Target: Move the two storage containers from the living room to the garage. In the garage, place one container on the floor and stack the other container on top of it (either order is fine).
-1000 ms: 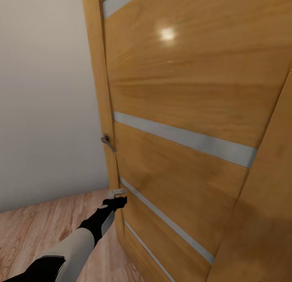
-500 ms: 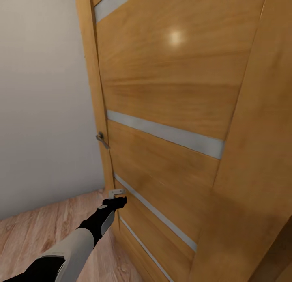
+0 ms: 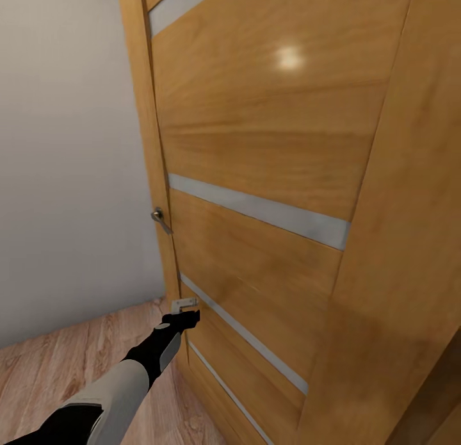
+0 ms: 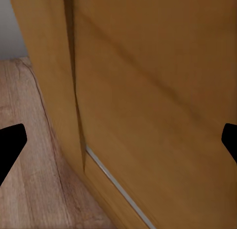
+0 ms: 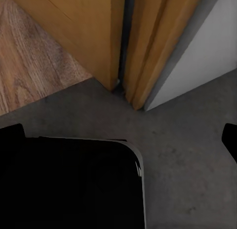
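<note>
The two storage containers are out of view. A wood-panelled door point(image 3: 256, 144) with pale horizontal strips stands close in front of me. My left gripper point(image 3: 184, 310) reaches out low, right at the door's handle-side edge, below the metal handle point(image 3: 160, 218). In the left wrist view its fingertips point(image 4: 11, 142) stand wide apart, so the left gripper point(image 4: 121, 145) is open and holds nothing. My right gripper point(image 5: 121, 140) is open too and points down at dark grey concrete floor point(image 5: 197, 155) by the door's foot.
A pale grey wall point(image 3: 64, 144) runs left of the door, above light wood plank floor point(image 3: 45, 368). The door frame point(image 3: 397, 272) rises close on the right. In the right wrist view my black base point(image 5: 69, 184) sits just below the threshold.
The whole head view has shifted: door and handle now sit further left and higher, and more of the frame shows on the right. My left arm holds the same pose.
</note>
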Motion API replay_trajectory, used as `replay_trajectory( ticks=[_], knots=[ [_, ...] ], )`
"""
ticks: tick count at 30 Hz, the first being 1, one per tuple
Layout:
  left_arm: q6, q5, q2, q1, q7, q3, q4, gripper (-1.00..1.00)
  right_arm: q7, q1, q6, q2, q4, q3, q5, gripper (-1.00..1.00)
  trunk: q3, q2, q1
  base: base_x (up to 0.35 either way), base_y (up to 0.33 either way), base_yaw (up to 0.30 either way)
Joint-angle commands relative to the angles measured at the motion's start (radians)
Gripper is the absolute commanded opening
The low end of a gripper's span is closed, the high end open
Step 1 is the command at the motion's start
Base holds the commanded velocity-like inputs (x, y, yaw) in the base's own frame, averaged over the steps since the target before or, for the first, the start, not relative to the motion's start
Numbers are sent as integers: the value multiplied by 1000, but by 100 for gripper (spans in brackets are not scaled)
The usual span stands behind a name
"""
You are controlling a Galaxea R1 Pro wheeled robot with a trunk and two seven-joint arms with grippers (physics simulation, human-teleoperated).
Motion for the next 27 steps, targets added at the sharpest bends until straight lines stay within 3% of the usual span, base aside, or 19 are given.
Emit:
replay_trajectory(
  ticks=[1, 27],
  knots=[
    [5, 15, -1, 0, -3, -3, -2, 100, -3, 0, -3, 0, 1, 1, 2, 100, -1, 0, 0, 0, 0, 0],
    [5, 15, -1, 0, -3, -3, -2, 100, -3, 0, -3, 0, 1, 1, 1, 100, -1, 0, 0, 17, 23, 0]
  ],
)
